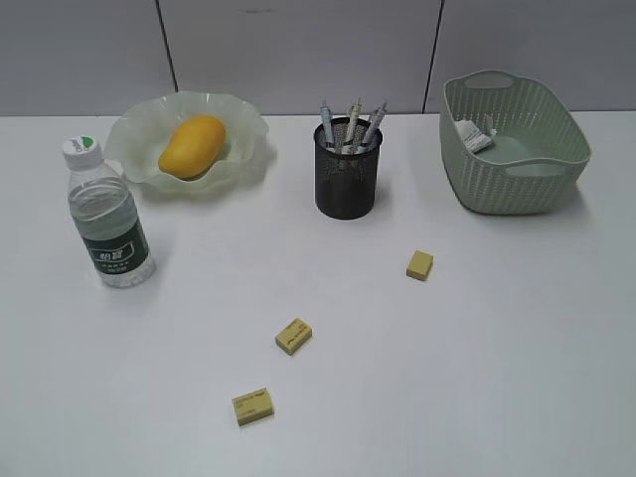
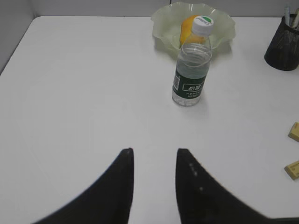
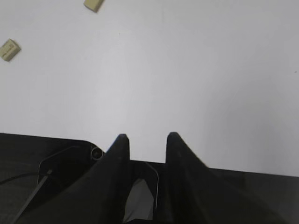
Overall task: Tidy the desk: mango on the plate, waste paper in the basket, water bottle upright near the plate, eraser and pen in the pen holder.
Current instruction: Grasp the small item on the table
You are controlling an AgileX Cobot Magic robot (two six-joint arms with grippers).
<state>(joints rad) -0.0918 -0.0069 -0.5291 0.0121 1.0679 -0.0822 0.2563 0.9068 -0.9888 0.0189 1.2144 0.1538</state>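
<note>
Exterior view: three erasers (image 1: pixel 294 336) lie loose on the desk (image 1: pixel 497 348).

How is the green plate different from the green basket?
The plate is shallow with a wavy, ruffled rim; the basket is deep with woven-pattern sides and handle cut-outs. The plate looks see-through and glossy; the basket looks solid. The plate holds the mango; the basket holds the crumpled waste paper. Both are pale green and sit at the back of the desk.
</note>
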